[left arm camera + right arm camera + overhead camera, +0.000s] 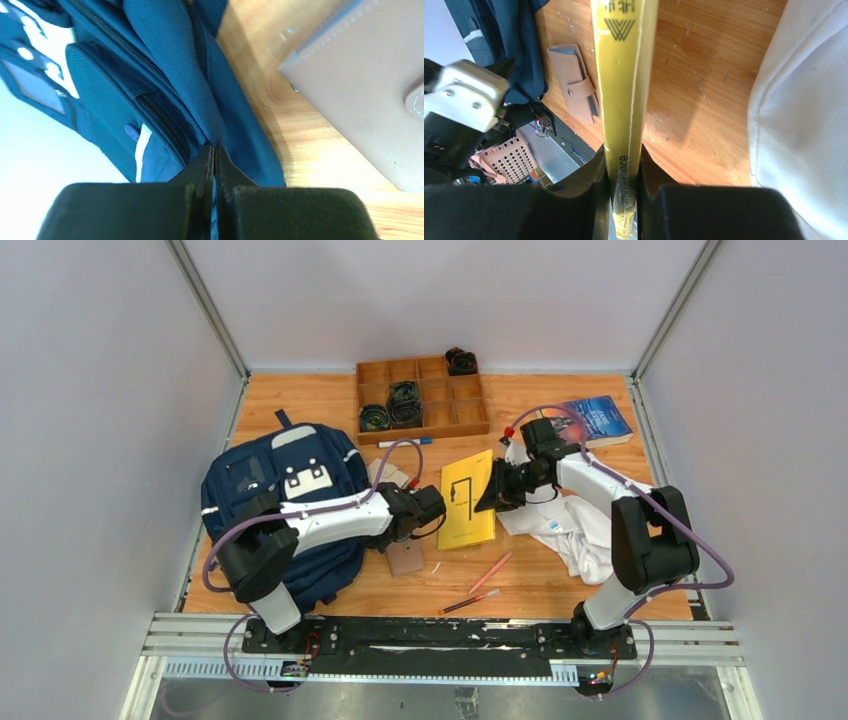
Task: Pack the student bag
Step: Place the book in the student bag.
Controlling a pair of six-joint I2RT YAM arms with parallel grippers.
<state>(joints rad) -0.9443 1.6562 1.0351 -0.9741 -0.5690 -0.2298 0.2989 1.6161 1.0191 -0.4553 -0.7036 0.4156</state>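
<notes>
Woven navy backpack (165, 60), left fingers (198, 172) pinching, right fingers (592, 176) gripping yellow book (621, 75)

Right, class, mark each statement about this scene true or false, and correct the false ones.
1. The right gripper is shut on the yellow book. True.
2. The left gripper is open. False: it is shut on a fold of the student bag.
3. The white garment lies inside the bag. False: it lies on the table by the right arm.
4. The blue book lies at the table's far right. True.
5. Every compartment of the wooden tray is empty. False: some hold dark items.
</notes>
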